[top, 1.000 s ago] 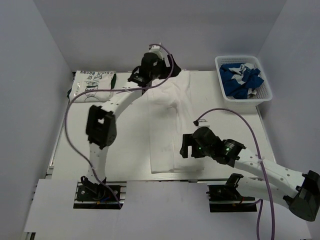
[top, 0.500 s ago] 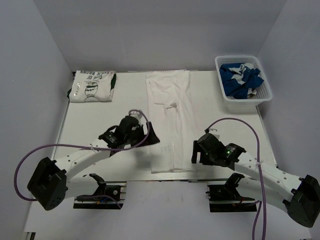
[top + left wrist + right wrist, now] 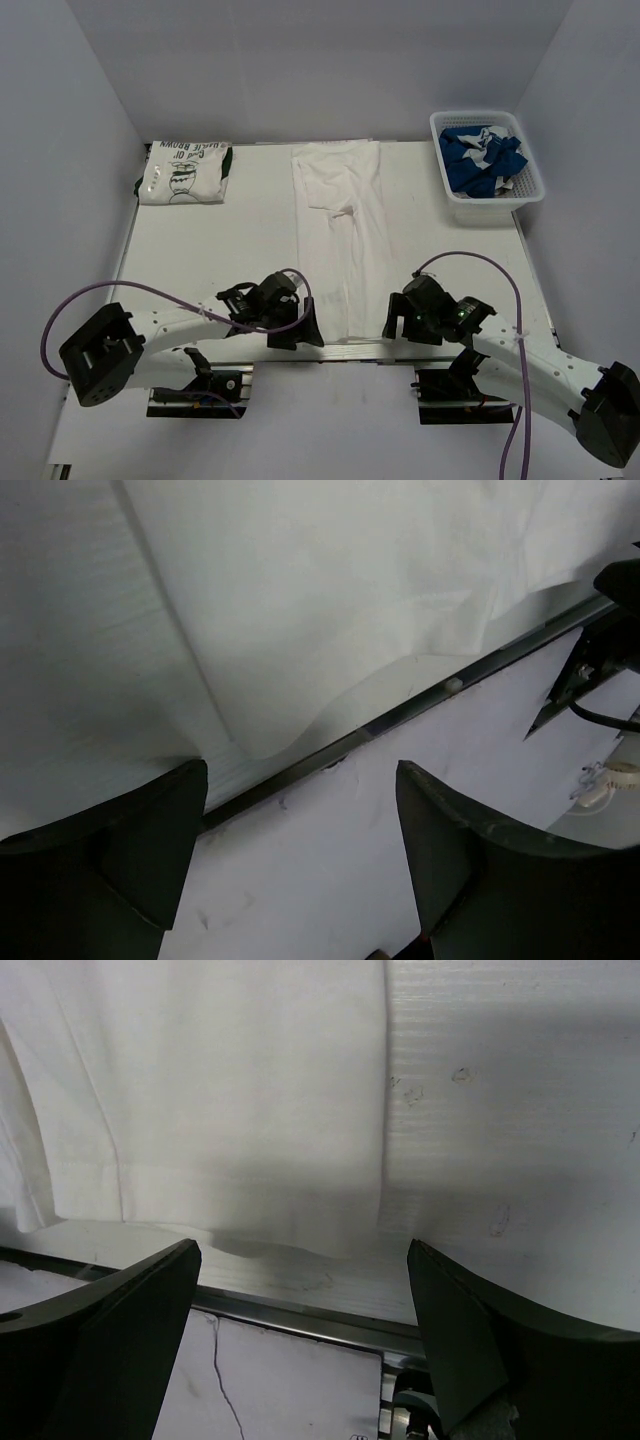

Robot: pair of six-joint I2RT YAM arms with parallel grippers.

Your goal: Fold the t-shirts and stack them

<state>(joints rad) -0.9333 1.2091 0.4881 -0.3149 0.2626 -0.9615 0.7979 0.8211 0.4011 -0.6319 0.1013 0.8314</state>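
A plain white t-shirt (image 3: 340,230) lies folded into a long strip down the middle of the table, its hem at the near edge; it also shows in the left wrist view (image 3: 330,610) and the right wrist view (image 3: 220,1090). A folded white shirt with green print (image 3: 185,170) lies at the far left. Blue shirts (image 3: 482,155) sit in the basket. My left gripper (image 3: 308,335) is open and empty at the strip's near left corner. My right gripper (image 3: 392,325) is open and empty at its near right corner.
A white mesh basket (image 3: 530,190) stands at the far right corner. The table's metal front edge (image 3: 300,1320) runs just below the hem. Purple cables loop over both arms.
My left arm has swung back from the table's far end to the near edge. My right gripper has moved nearer the front edge. The shirt's far end now lies flat.
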